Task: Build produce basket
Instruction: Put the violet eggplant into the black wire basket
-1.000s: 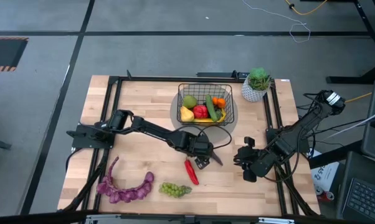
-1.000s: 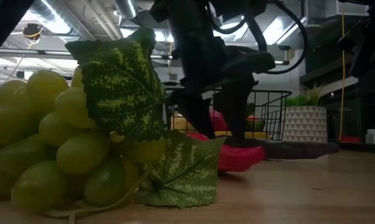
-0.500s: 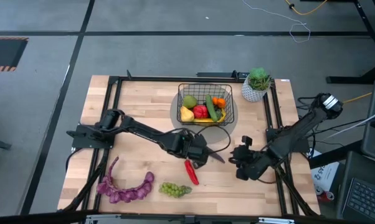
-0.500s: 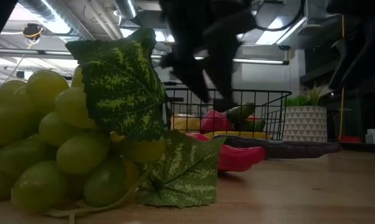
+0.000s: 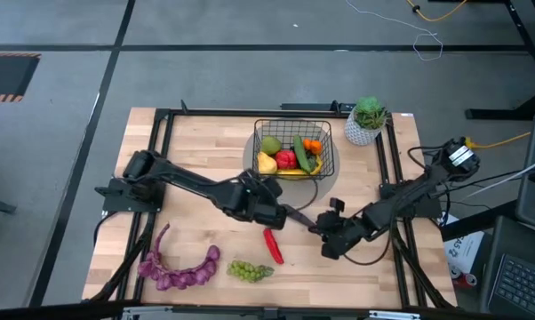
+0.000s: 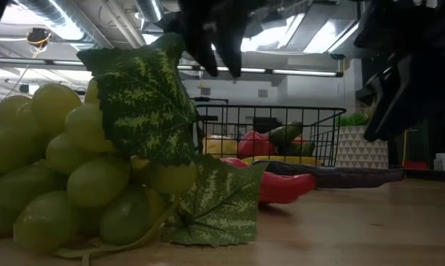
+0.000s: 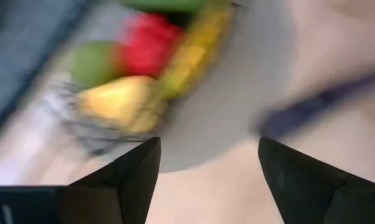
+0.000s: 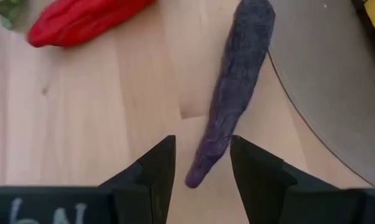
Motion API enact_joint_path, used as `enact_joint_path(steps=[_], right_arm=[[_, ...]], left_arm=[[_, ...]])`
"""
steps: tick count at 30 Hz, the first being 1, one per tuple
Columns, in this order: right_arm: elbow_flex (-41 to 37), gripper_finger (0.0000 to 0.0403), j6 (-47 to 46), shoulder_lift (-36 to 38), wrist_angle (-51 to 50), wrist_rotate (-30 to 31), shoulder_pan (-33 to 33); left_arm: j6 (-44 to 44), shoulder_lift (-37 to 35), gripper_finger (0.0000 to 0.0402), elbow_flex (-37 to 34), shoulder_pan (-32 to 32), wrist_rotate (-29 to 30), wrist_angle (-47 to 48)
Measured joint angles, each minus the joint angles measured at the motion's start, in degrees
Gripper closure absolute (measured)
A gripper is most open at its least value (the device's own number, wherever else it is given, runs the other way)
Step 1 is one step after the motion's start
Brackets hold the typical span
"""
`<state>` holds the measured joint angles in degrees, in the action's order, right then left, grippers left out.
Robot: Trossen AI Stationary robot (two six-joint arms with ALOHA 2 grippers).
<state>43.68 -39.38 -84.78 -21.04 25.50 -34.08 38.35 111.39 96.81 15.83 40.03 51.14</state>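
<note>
Eggplant (image 8: 234, 81), slim, dark and probably light and stiff, lies at centre frame in the high view, beside the grey mat (image 5: 325, 190). Right gripper (image 8: 200, 165) hangs half-open over its tip; grasp mid-body. Left gripper (image 7: 206, 165) hangs open, empty.

The left gripper (image 5: 281, 213) is pulling back from the red chili (image 5: 273, 245) toward the left side of the table, fingers spread and empty. The right gripper (image 5: 319, 229) is reaching inward across the table, closing in on the dark purple vegetable (image 8: 232, 87) near the grey mat (image 5: 323, 189).
</note>
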Motion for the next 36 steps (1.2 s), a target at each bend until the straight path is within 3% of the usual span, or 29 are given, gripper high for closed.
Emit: enact_joint_path(steps=[5,21,28,32,36], right_arm=[[-0.01,0.0248,-0.85,-1.15,-0.91,0.17,1.09],[0.02,0.0248,0.76,-8.33,2.93,-1.36,5.19],[0.00,0.0248,0.84,-10.56,3.62,-4.82,7.33],[0.02,0.0248,1.03,-10.82,3.82,-4.62,7.32],[0.02,0.0253,1.93,-10.83,3.93,-4.64,7.32]], left_arm=[[11.07,-4.44,0.0137,0.04,2.77,9.51,7.38],[44.16,-11.73,0.0137,-0.17,11.84,20.77,38.93],[46.05,-15.83,0.0137,-7.49,11.27,22.37,38.93],[54.09,-20.01,0.0137,-15.50,10.53,21.77,38.85],[64.39,-25.43,0.0137,-25.76,10.47,16.40,38.84]])
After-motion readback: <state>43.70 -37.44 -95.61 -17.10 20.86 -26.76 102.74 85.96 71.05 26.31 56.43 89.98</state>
